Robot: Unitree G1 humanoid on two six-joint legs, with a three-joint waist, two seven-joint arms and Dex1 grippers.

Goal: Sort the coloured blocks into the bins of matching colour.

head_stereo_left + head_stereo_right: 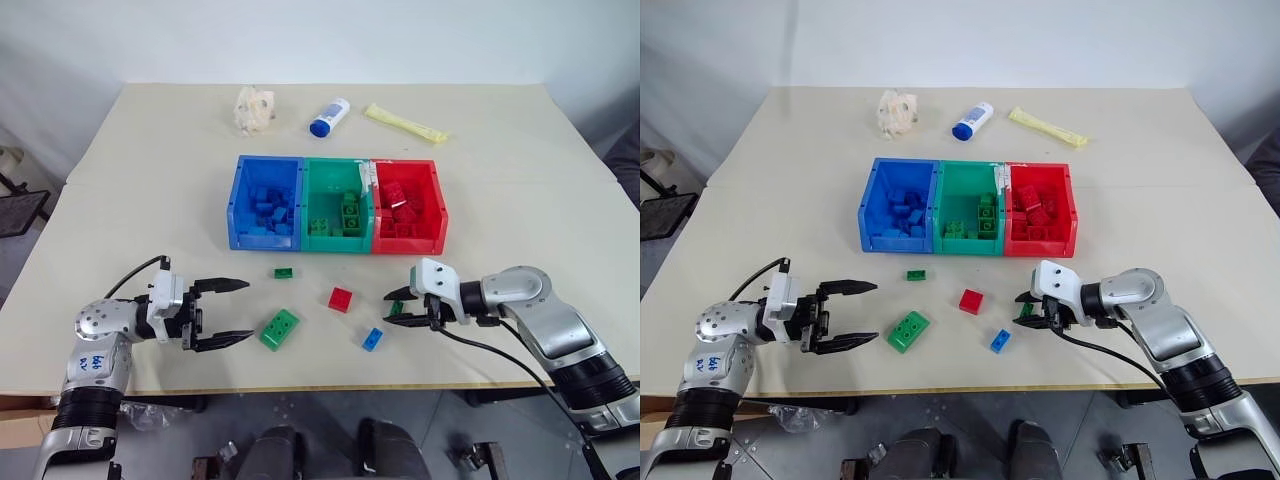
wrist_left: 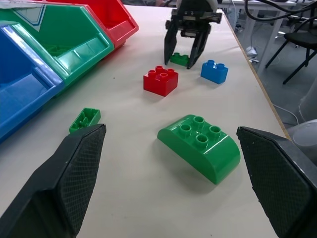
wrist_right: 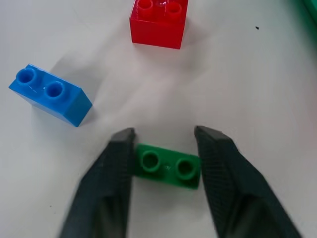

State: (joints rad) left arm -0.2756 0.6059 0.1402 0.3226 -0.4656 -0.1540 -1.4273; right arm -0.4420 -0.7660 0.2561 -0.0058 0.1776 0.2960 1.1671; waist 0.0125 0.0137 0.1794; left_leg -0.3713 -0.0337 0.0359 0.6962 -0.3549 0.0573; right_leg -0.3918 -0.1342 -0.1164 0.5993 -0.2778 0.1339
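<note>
Table (image 1: 150, 180): pale top, everything sits on it.

Bins (image 1: 337, 203): three joined boxes in a row at mid-table, blue (image 1: 262, 200) on my left, green (image 1: 337, 197) in the middle, red (image 1: 408, 205) on my right. Each already holds bricks of its own colour.

Behind the bins, along the far side: a crumpled pale wad (image 1: 254, 109), a white bottle with blue cap (image 1: 329, 117) lying on its side, a yellow packet (image 1: 404, 123).

My left gripper (image 1: 232, 312): low over the near left of the table, pointing to my right, fingers spread wide, nothing between them. The large green brick (image 1: 280, 328), rounded with four studs, lies just beyond its fingertips, apart from them.

My right gripper (image 1: 402, 306): near right of the table, angled down toward my left. Its fingers (image 3: 115, 168) stand either side of a small green two-stud brick (image 3: 168, 165) and are closed in on its ends; the brick sits on the table.

Loose bricks in front of the bins: red four-stud brick (image 1: 340, 299) near centre; small blue brick (image 1: 372, 339) nearer me, beside the right gripper; small green brick (image 1: 283, 272) just in front of the blue-green join.
</note>
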